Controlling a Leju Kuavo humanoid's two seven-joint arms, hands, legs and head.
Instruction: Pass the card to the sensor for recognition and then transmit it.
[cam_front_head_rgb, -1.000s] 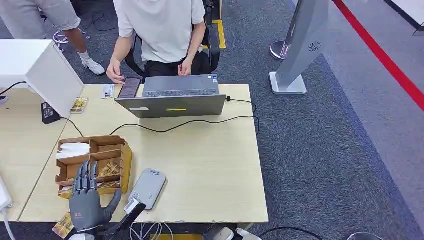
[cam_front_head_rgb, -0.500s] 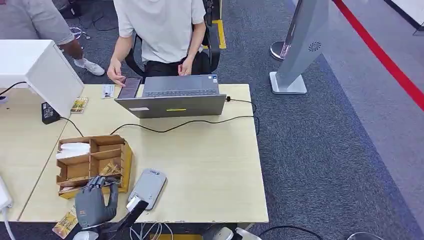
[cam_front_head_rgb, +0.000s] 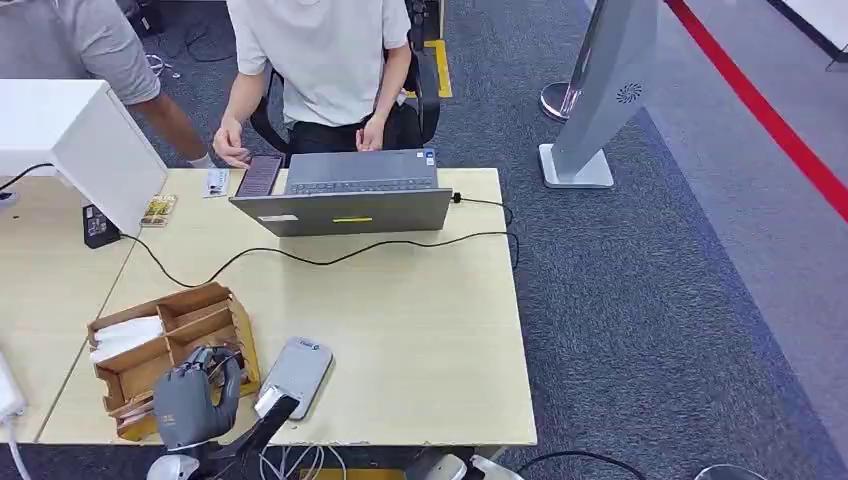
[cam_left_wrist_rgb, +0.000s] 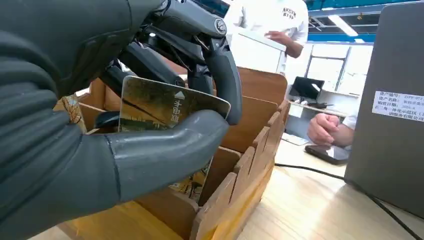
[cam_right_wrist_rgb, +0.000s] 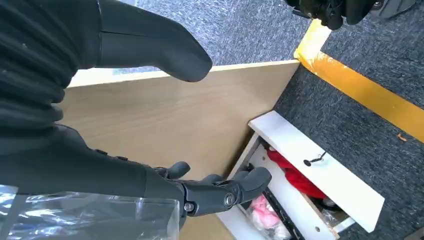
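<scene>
Left robot hand (cam_left_wrist_rgb: 100, 125) pinching card (cam_left_wrist_rgb: 160, 107) above wooden organizer (cam_front_head_rgb: 165, 345), sensor (cam_front_head_rgb: 295, 375) beside, right robot hand (cam_right_wrist_rgb: 125, 150) empty

The left hand (cam_front_head_rgb: 190, 400) is now curling its fingers around a card (cam_left_wrist_rgb: 167, 107), where a second ago they were stretched flat over the wooden box (cam_front_head_rgb: 140, 350). The box is sitting turned and shifted toward the left near corner of the table. The person (cam_front_head_rgb: 100, 45) at far left is stepping closer.
</scene>
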